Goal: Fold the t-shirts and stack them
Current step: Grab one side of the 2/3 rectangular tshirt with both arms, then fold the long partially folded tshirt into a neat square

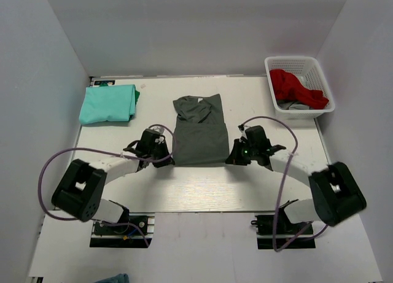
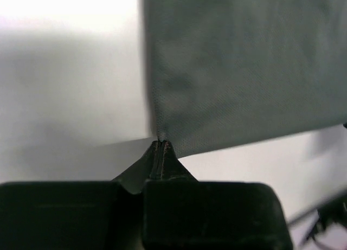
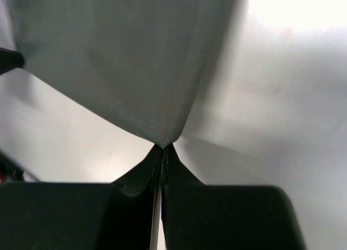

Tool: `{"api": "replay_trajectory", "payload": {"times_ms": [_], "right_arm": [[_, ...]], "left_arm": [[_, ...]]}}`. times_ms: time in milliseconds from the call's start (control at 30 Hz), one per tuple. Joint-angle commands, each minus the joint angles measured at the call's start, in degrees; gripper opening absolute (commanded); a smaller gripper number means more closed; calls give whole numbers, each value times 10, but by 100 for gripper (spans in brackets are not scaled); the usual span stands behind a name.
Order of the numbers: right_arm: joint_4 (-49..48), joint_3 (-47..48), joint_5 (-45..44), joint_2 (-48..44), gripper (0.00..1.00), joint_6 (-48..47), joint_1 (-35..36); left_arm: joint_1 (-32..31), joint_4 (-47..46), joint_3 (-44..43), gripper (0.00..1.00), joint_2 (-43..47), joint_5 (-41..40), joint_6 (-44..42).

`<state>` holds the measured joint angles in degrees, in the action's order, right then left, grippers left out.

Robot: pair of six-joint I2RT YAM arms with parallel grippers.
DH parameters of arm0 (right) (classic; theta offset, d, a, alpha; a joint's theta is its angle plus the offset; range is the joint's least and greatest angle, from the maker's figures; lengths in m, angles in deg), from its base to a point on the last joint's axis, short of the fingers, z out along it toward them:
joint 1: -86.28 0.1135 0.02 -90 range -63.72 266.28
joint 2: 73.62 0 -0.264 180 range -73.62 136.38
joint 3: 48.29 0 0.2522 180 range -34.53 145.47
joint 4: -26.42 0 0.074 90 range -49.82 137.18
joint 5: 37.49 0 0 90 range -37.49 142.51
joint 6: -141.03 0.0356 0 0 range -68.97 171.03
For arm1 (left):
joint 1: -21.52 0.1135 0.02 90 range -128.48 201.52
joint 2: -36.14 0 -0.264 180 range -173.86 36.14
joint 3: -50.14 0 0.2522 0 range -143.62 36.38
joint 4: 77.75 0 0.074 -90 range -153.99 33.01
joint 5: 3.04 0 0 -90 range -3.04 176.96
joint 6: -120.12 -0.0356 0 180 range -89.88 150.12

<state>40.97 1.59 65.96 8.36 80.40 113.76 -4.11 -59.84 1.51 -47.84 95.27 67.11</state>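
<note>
Both arms rise from their bases, bend at the elbows out to the sides, and send their forearms inward toward each other in a mirrored pose. The left claw (image 1: 167, 160) is closed tight, fingertips pressed together on the near left corner of the dark grey t-shirt (image 1: 198, 142). The right claw (image 1: 229, 160) is likewise clamped on the near right corner.

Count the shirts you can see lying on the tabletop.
2. A green shirt, folded, far left; a grey shirt, centre, near corners held by the left gripper and right gripper. The basket may hide more.
</note>
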Motion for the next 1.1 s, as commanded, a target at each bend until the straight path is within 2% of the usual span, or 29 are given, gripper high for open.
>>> {"api": "replay_trajectory", "payload": {"times_ms": [0, 67, 100, 167, 200, 267, 400, 567, 633, 767, 1067], "right_arm": [[81, -45, 38, -104, 0, -10, 14], [111, -61, 75, -139, 0, 1, 24], [130, -73, 95, -198, 0, 3, 26], [177, -72, 97, -233, 0, 3, 31], [205, -60, 95, -287, 0, 3, 32], [234, -47, 101, -326, 0, 3, 32], [251, -6, 102, -361, 0, -1, 28], [234, 36, 87, -336, 0, 17, 27], [229, 50, 54, -317, 0, 23, 26], [199, 79, 36, -287, 0, 31, 23], [167, 152, 15, -198, 0, 34, 0]], "left_arm": [[-18, 56, 35, 0, 97, 80, 19], [-26, 77, 68, 0, 144, 121, 31], [-34, 90, 75, 0, 194, 146, 39], [-41, 145, 75, 0, 250, 155, 44], [-46, 168, 70, 0, 276, 155, 44], [-46, 207, 38, 0, 342, 149, 37], [-46, 265, -8, 0, 387, 154, 8], [-46, 271, -40, 0, 369, 132, 8], [-46, 249, -47, 0, 362, 114, 8], [-46, 234, -68, 0, 356, 29, 39], [-36, 216, -135, 0, 263, -87, 62]]}}
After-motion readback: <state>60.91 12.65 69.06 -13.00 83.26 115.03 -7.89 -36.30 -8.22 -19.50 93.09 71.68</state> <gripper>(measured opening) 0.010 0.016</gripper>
